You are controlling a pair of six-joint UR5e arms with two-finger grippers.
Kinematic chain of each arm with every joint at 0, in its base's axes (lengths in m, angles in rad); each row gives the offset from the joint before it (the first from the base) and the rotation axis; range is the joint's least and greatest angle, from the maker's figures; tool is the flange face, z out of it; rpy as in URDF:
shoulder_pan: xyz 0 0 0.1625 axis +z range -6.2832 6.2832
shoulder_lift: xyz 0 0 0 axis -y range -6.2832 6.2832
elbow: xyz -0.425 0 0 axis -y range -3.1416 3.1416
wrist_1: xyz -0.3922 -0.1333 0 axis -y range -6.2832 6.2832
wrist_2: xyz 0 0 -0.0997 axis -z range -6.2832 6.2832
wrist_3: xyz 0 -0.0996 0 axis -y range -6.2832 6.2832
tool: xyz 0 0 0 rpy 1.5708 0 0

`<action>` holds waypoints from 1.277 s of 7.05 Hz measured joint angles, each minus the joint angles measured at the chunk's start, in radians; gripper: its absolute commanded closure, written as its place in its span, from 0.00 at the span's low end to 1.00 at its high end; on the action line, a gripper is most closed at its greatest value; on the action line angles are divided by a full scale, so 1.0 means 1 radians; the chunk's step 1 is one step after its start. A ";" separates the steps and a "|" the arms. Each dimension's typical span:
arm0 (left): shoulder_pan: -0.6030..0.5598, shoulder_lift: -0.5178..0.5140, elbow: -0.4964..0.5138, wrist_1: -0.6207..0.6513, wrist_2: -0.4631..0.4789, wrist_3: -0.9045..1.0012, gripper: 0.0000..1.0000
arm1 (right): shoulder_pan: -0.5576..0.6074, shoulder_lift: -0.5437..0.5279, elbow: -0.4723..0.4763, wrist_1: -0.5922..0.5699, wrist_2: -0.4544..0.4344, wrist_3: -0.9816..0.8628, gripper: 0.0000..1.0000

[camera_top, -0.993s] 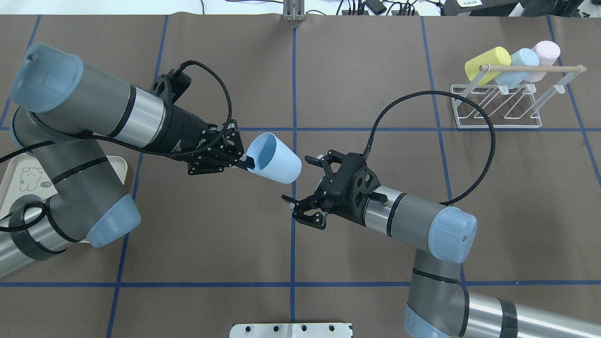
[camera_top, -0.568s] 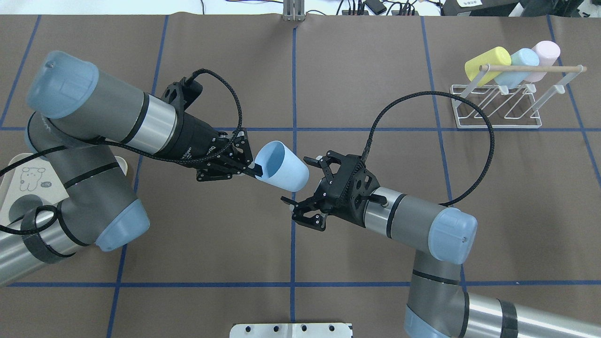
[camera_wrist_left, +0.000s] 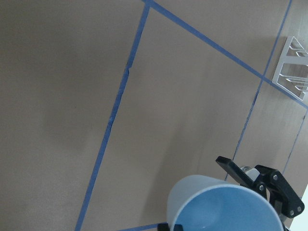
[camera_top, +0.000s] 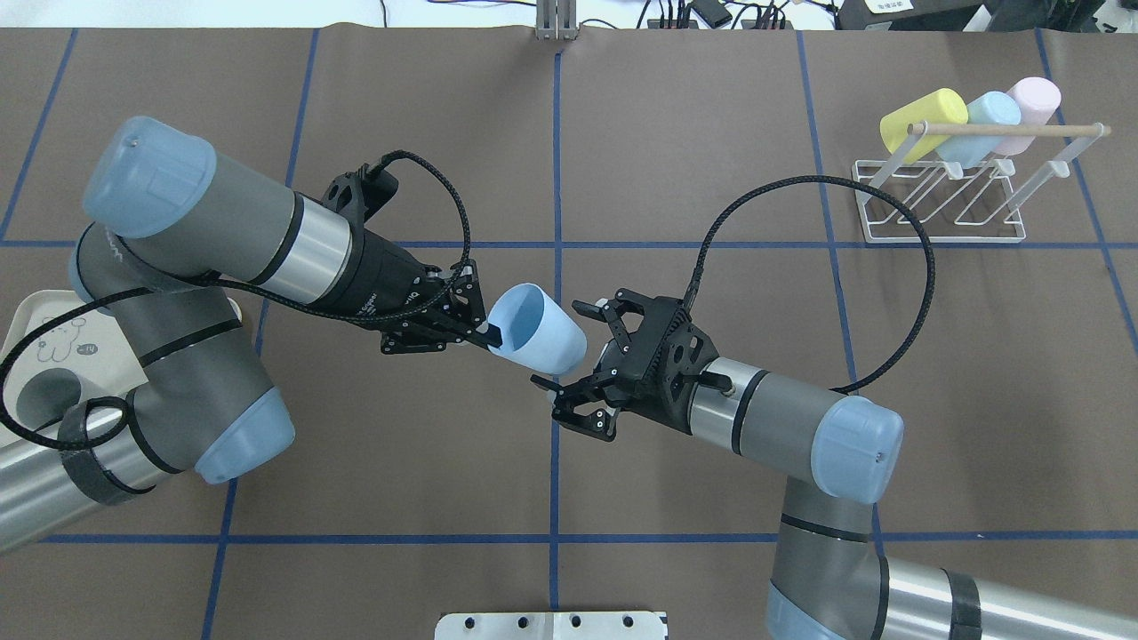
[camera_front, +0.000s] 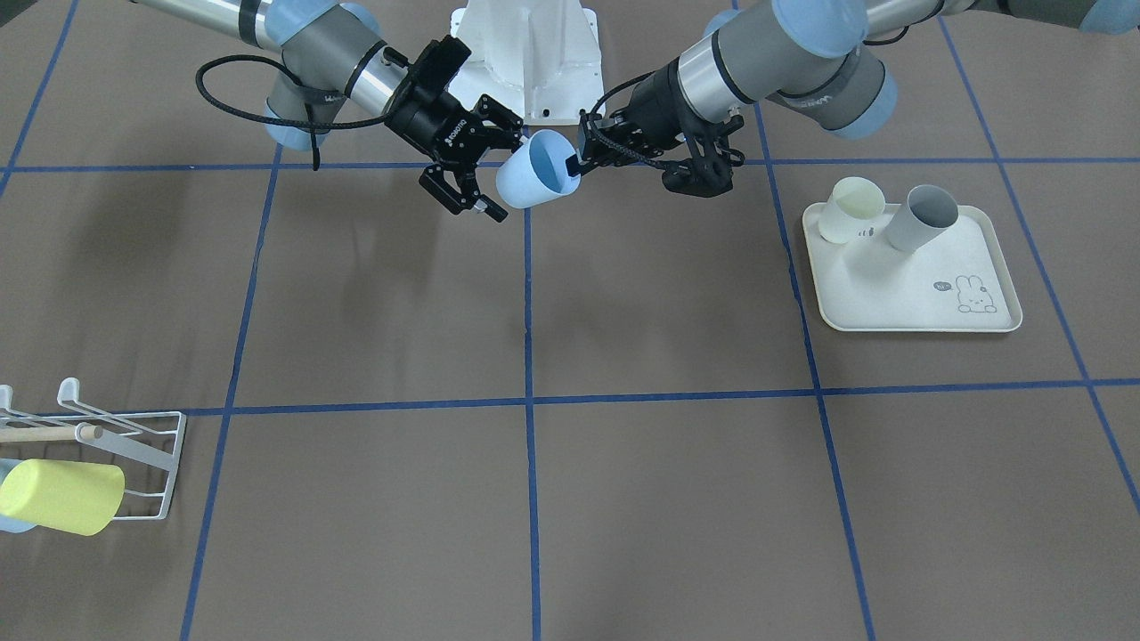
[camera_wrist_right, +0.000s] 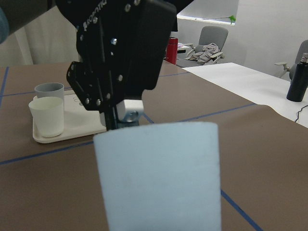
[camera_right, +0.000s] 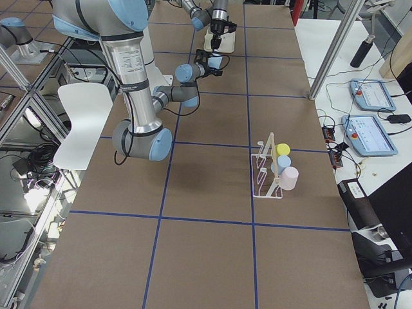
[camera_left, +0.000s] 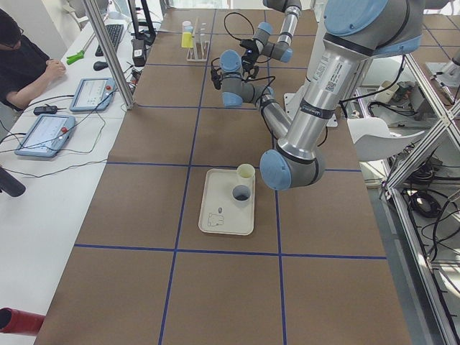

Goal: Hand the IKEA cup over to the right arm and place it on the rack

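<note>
A light blue IKEA cup (camera_top: 538, 331) hangs tilted above the table's middle. My left gripper (camera_top: 487, 333) is shut on its rim, one finger inside the mouth. My right gripper (camera_top: 560, 345) is open, and the cup's base sits at the gap between its spread fingers without touching them. The front-facing view shows the same cup (camera_front: 534, 169) between the left gripper (camera_front: 574, 163) and the right gripper (camera_front: 499, 169). The right wrist view's lower middle is filled by the cup's side (camera_wrist_right: 159, 173). The white wire rack (camera_top: 942, 236) stands at the far right.
The rack carries yellow (camera_top: 925, 116), blue and pink cups under a wooden rod. A cream rabbit-print tray (camera_front: 917, 285) with a cream cup (camera_front: 850, 206) and a grey cup (camera_front: 922, 218) lies on my left side. Operators' desks line the far table edge.
My left arm carried the cup rightward and slightly nearer, bringing its base up to the right gripper's open fingers. The right gripper stayed nearly still and open.
</note>
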 measured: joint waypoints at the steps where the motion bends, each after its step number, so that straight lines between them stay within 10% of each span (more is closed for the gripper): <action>1: 0.000 0.000 0.001 0.000 0.000 0.001 1.00 | -0.003 -0.002 0.000 0.000 -0.001 -0.021 0.30; 6: 0.001 0.000 0.002 0.001 0.003 0.002 1.00 | -0.012 -0.009 0.001 0.000 0.000 -0.040 0.38; 7: 0.000 0.001 0.003 0.001 0.004 0.002 0.65 | -0.012 -0.008 0.001 0.000 0.000 -0.040 0.38; 8: 0.001 0.001 0.003 0.000 0.004 0.002 0.01 | -0.013 -0.006 0.002 0.003 0.001 -0.040 0.38; 9: 0.001 0.000 -0.001 0.002 0.005 0.012 0.00 | -0.013 -0.006 0.003 0.001 0.000 -0.040 0.38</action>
